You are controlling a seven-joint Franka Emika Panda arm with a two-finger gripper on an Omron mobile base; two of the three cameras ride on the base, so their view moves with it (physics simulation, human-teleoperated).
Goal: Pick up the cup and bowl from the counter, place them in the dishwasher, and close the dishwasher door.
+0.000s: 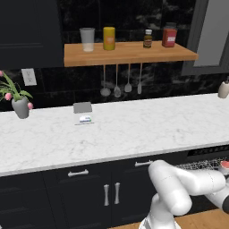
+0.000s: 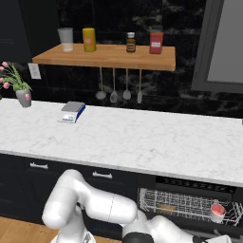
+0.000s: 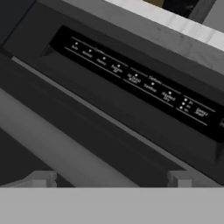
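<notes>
I judge that I am at the last step: closing the door. The long white marble bench (image 1: 134, 129) with grey veins carries no cup or bowl that I can see. The built-in black dishwasher (image 2: 190, 182) stands open under the bench, at the right side, and its silver wire rack (image 2: 182, 204) is pulled out. In the rack I see a small red and white round vessel (image 2: 218, 211); probably it is one of the dishes, but I cannot tell which one, and the other I cannot find.

My gripper (image 3: 109, 180) is open wide and holds nothing. Its two tips point at the flat black dishwasher door (image 3: 87, 131), very near to the strip of control labels (image 3: 140, 81).

For the next move I think I must push the rack in if it blocks, then come under the door edge and press it upward until it shuts.
</notes>
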